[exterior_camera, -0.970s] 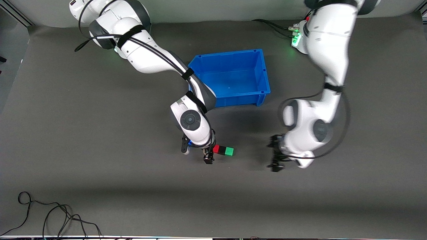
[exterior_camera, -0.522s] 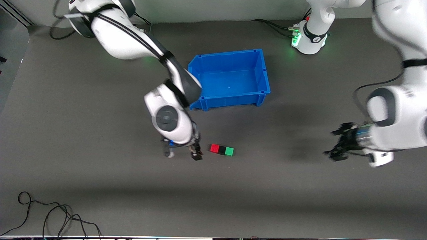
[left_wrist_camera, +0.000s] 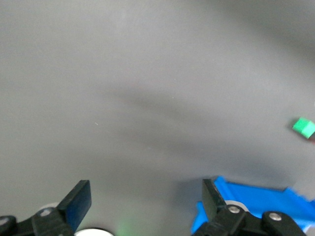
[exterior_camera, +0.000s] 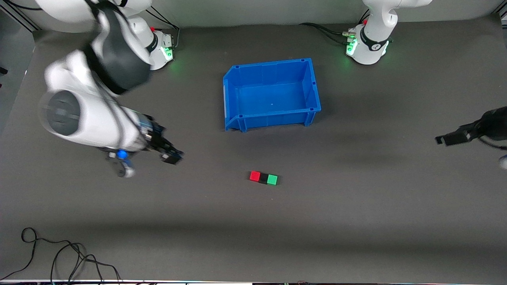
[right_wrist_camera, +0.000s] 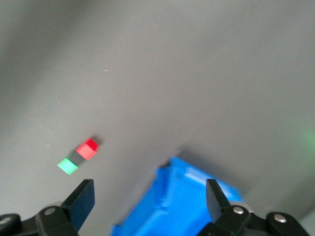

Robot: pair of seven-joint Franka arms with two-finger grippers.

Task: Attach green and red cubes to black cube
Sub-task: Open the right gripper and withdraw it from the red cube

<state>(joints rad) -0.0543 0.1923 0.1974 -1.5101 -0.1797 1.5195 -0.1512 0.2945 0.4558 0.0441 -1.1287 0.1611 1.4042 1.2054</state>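
- The desk [exterior_camera: 356, 221] carries a blue bin [exterior_camera: 313, 85].
- Right end effector [exterior_camera: 148, 158] hangs over the desk's right-arm end, fingers spread, empty.
- Left end effector [exterior_camera: 455, 137], at the left-arm end, looks open and empty, though blurred.
- Red cube [exterior_camera: 255, 176], black cube [exterior_camera: 263, 178] and green cube [exterior_camera: 272, 179] sit touching in a row, nearer the camera than the bin.

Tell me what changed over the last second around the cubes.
Both arms pulled away. The right gripper, which was beside the red cube, swung off toward the right arm's end of the table, open and empty. The left gripper withdrew toward the left arm's end, also open. The red cube, black cube and green cube stayed joined in a row; the blue bin did not move.
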